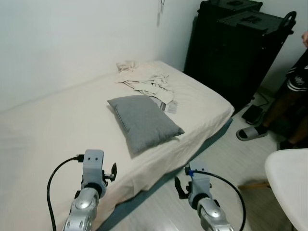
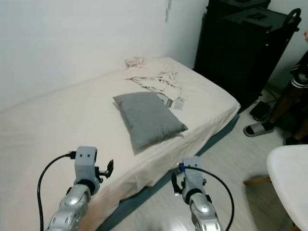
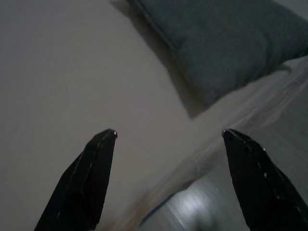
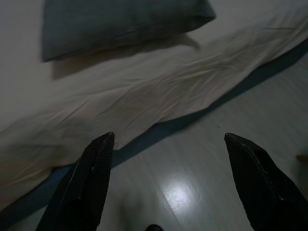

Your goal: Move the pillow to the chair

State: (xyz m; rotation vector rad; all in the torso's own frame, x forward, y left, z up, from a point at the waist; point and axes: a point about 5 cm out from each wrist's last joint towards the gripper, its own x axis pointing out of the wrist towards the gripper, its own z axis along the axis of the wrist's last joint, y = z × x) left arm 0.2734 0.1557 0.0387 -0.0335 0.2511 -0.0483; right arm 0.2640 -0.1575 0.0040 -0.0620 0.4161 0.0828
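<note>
One grey pillow, lying flat on the bed, near the front edge, long axis angled toward the far corner. Untouched, nothing on it.

Behind it: crumpled pale cloth w/ a paper or tag at its near end, just beside the pillow's far corner. Black cases stand past the foot of the bed. A person's leg and sandal on the floor by them.

Chair: white seat edge at my right, well apart from the bed, floor between.

My left gripper: fingers spread wide, empty, over the sheet short of the pillow. My right gripper: also spread wide, empty, over the floor at the bed's edge, pillow ahead of it.

Step in hand, as I judge it: approach, pre-grasp. To do it well: step closer, square up to the pillow, bring both grippers to opp. ends, pinch the fabric deep enough that soft fill doesn't slip. Keep clear of the cloth so it isn't dragged along. Mind the person when turning to the chair.
</note>
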